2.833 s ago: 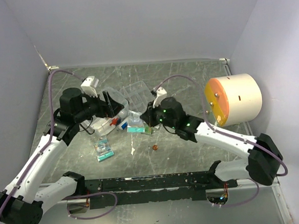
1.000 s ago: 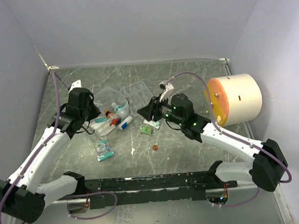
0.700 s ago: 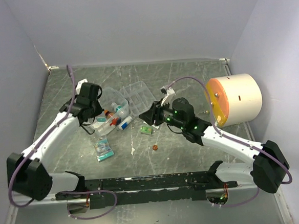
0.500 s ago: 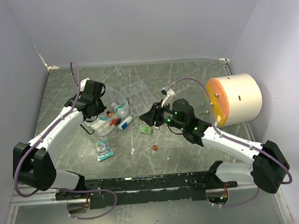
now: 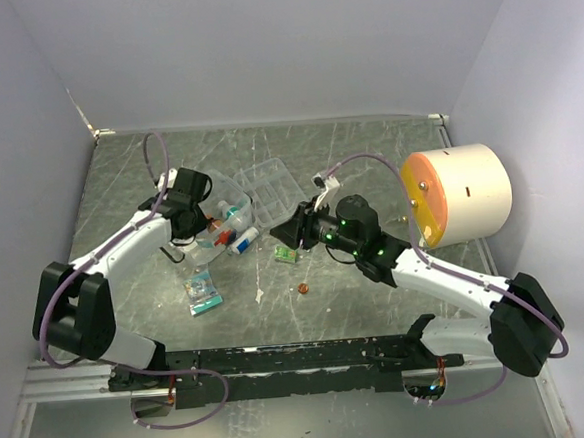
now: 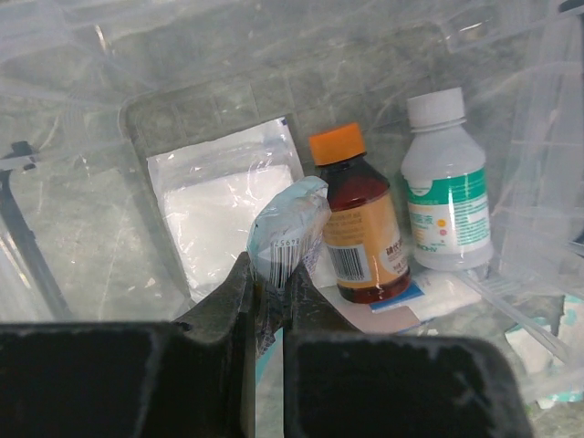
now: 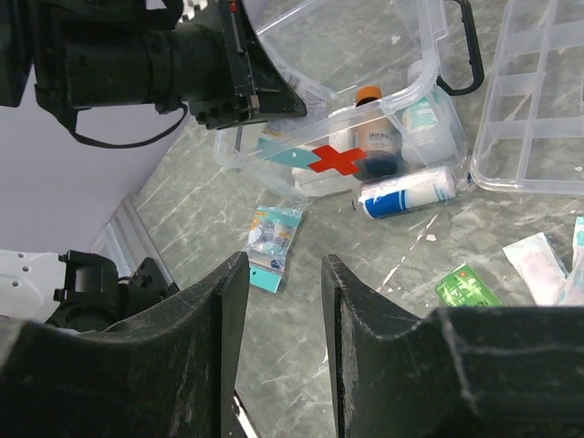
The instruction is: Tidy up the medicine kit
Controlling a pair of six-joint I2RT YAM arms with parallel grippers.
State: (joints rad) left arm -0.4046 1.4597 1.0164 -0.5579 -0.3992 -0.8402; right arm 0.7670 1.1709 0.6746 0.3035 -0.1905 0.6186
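Brought over the medicine kit (image 7: 330, 161) since earlier, the left gripper (image 6: 269, 283) is closed on a sachet (image 6: 287, 228). Inside, bottles (image 6: 358, 214) are already stored; a roll (image 7: 408, 192) and packets (image 7: 270, 233) beside it are left. The right gripper (image 7: 285, 265) is held open.

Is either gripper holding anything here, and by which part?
The left gripper pinches a small pale blue packet by its lower end, over the open medicine kit. The right gripper is open and empty.

A big cream cylinder (image 5: 468, 195) lies on its side at the right of the grey-green marbled tabletop (image 5: 357, 144), its orange face (image 5: 420, 203) turned left. Nearer, around the middle, sits a small brown round thing (image 5: 301, 290), with a white scrap (image 5: 258, 296) to its left.
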